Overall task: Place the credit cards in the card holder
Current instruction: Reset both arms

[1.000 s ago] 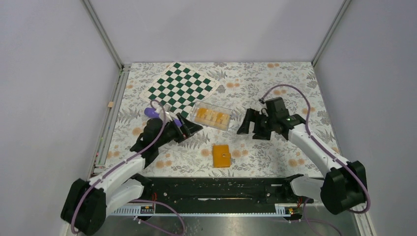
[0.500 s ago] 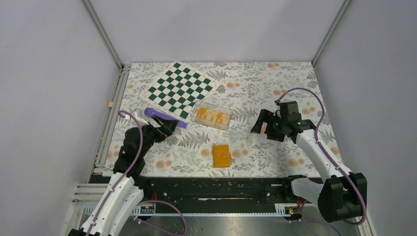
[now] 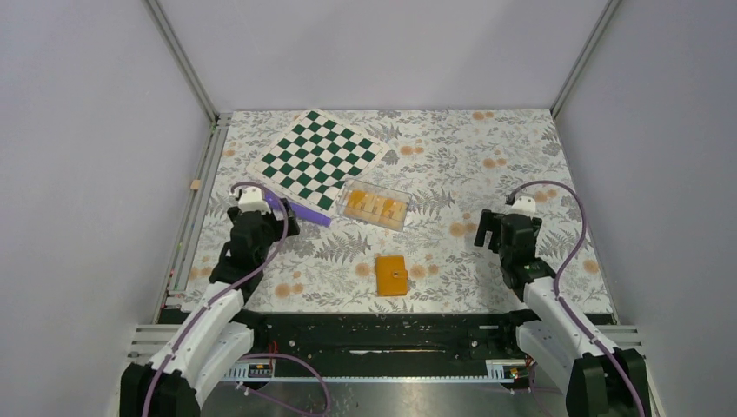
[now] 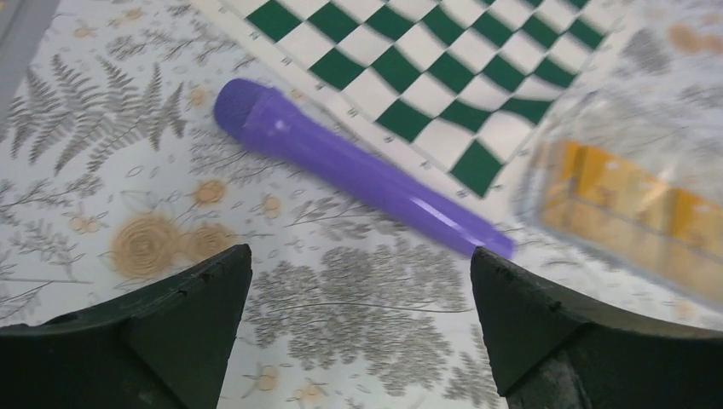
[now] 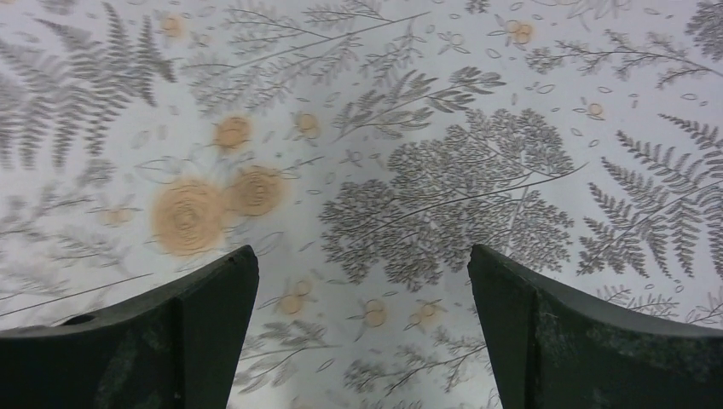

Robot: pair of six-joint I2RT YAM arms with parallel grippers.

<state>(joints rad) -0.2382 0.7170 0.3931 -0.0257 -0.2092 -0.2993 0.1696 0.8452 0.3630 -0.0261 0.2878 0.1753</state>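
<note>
The card holder (image 3: 392, 274) is a small orange square wallet, lying folded shut on the floral cloth near the front middle. No credit cards show in any view. My left gripper (image 3: 271, 228) (image 4: 359, 251) sits to the holder's left, open and empty, its fingers over bare cloth just short of a purple pen. My right gripper (image 3: 488, 228) (image 5: 362, 249) is open and empty too, off to the holder's right above patterned cloth. Neither gripper touches the holder.
A purple pen (image 3: 298, 208) (image 4: 358, 170) lies slantwise in front of a green-and-white chessboard mat (image 3: 317, 156) (image 4: 443, 60). A clear plastic box (image 3: 375, 205) (image 4: 631, 204) with orange-yellow contents sits behind the holder. Grey walls and metal rails bound the table.
Both arms have drawn back toward their bases, away from the box and the table's middle. Both sets of jaws have opened wider. The holder, pen and box have not moved.
</note>
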